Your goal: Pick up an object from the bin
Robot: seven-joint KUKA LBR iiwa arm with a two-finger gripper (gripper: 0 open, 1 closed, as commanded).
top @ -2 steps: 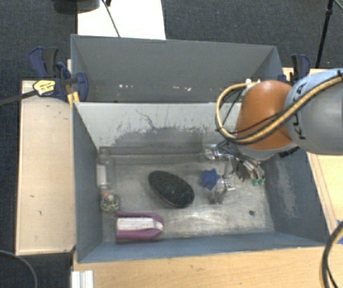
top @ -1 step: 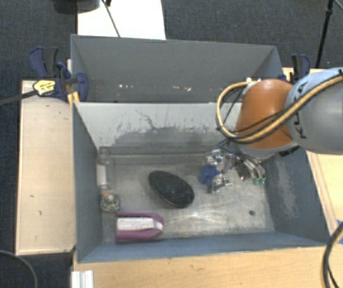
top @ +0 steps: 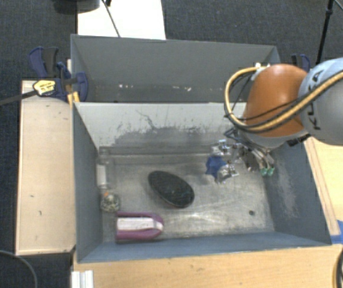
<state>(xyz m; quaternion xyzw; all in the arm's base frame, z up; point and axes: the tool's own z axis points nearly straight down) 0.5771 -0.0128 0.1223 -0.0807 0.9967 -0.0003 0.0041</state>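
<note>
Black oval lump lies mid-floor of the bin, near the gripper, off toward the view's left and a touch lower, long axis running upper-left to lower-right. Gripper open or closed? Cannot tell.

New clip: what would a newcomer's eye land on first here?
The arm's orange wrist cover looms at the right, with the gripper low over the bin floor right of centre. Next come a black oval lying mid-bin and a purple-and-white thing near the front-left corner.
</note>
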